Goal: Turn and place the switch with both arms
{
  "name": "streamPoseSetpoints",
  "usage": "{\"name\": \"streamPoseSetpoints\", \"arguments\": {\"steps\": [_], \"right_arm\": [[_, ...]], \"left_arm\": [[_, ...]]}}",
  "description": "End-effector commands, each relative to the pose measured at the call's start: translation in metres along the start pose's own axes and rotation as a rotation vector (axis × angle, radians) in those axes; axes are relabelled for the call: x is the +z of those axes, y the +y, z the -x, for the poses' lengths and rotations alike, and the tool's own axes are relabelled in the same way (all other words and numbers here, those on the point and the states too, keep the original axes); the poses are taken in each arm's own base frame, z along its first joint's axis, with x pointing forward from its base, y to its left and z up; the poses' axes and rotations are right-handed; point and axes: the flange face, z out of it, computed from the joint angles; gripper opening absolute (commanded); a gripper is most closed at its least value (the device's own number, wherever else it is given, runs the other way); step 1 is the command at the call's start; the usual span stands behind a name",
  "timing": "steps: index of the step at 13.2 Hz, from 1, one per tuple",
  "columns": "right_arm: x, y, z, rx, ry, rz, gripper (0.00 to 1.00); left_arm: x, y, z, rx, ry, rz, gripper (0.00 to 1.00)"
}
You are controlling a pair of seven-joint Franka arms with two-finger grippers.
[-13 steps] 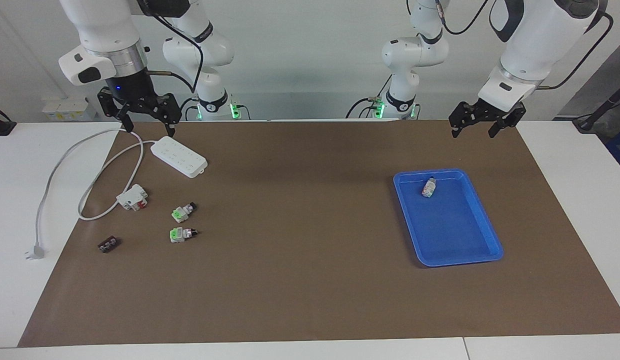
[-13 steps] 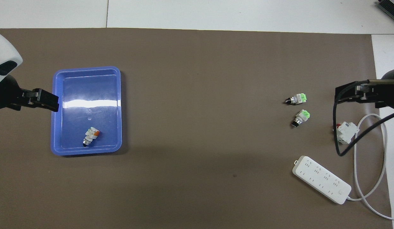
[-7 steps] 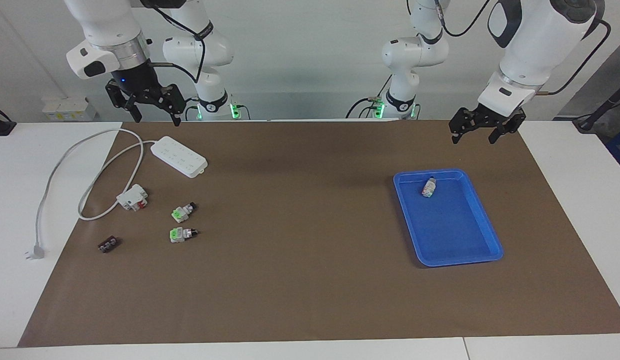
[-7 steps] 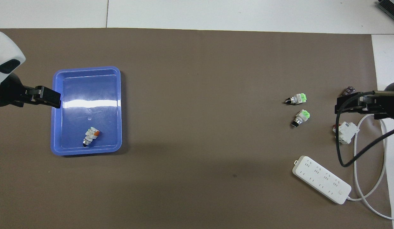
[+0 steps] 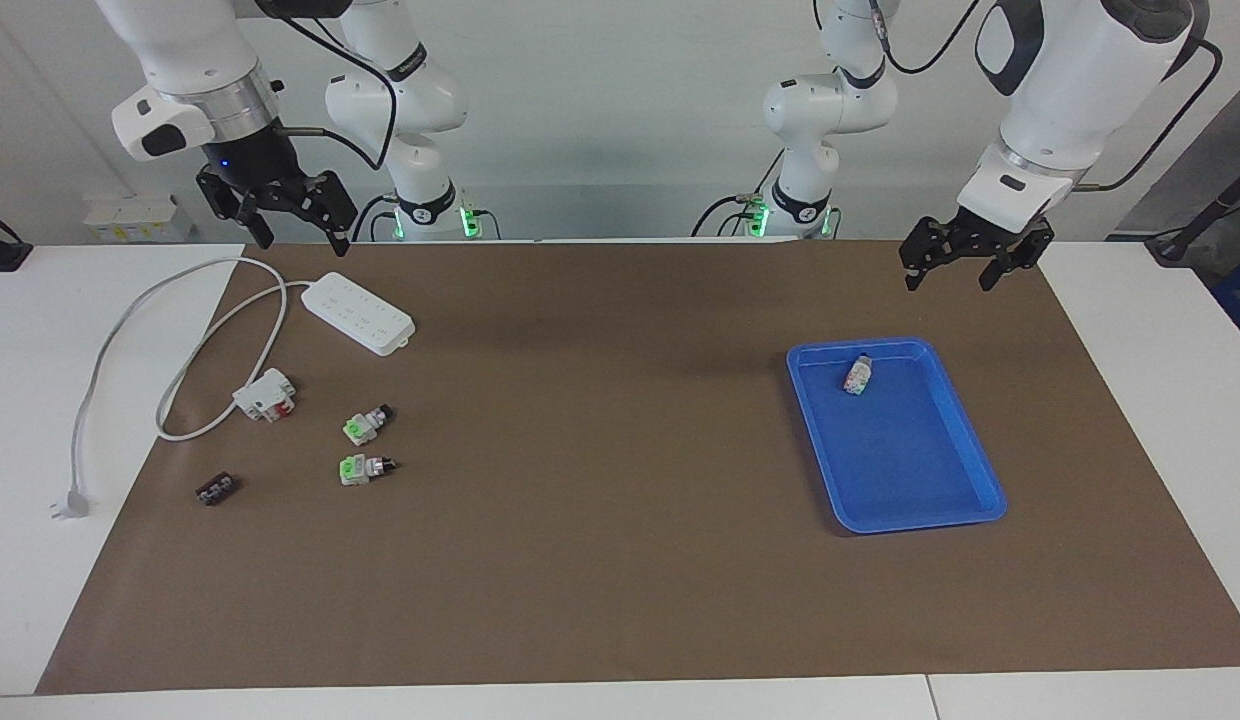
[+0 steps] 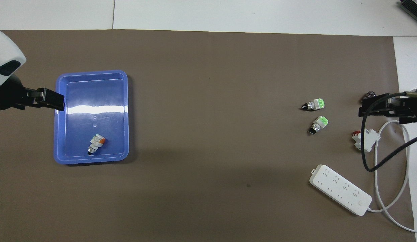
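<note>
1 switch in blue tray; left gripper & right gripper wide, empty.

You will find no lettering, label, brand, number or sign legible anywhere on this bench: markings on the white power strip and the small dark part are too small to make out, and dark bands on the arms' joints carry print you cannot read.
</note>
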Motion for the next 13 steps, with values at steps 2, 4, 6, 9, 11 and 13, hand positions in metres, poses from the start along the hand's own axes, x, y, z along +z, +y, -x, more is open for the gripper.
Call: {"name": "streamPoseSetpoints", "arguments": {"steps": [2, 4, 6, 9, 11, 13], "right_arm": [[0.007, -0.002, 0.0, -0.008, -0.012, -0.003, 1.0], [0.01, 0.0, -0.001, -0.035, -0.015, 0.001, 1.0], [0.013, 0.003, -0.013, -0.029, -0.01, 0.01, 1.0], [0.009, -0.002, -0.012, -0.038, -0.015, 0.011, 1.0], [0.009, -0.002, -0.012, -0.038, -0.019, 0.013, 1.0], [0.011, -0.003, -0.009, -0.046, -0.025, 0.014, 1.0]], "left_arm": [[0.003, 0.004, 0.004, 0.014, -0.003, 0.004, 1.0], [0.003, 0.004, 0.005, 0.014, -0.013, 0.004, 1.0], [0.004, 0.005, 0.006, 0.017, -0.02, 0.004, 1.0], [0.005, 0.007, 0.008, 0.028, -0.031, 0.008, 1.0], [0.006, 0.008, 0.008, 0.028, -0.034, 0.025, 1.0], [0.006, 0.009, 0.008, 0.031, -0.036, 0.033, 1.0]]}}
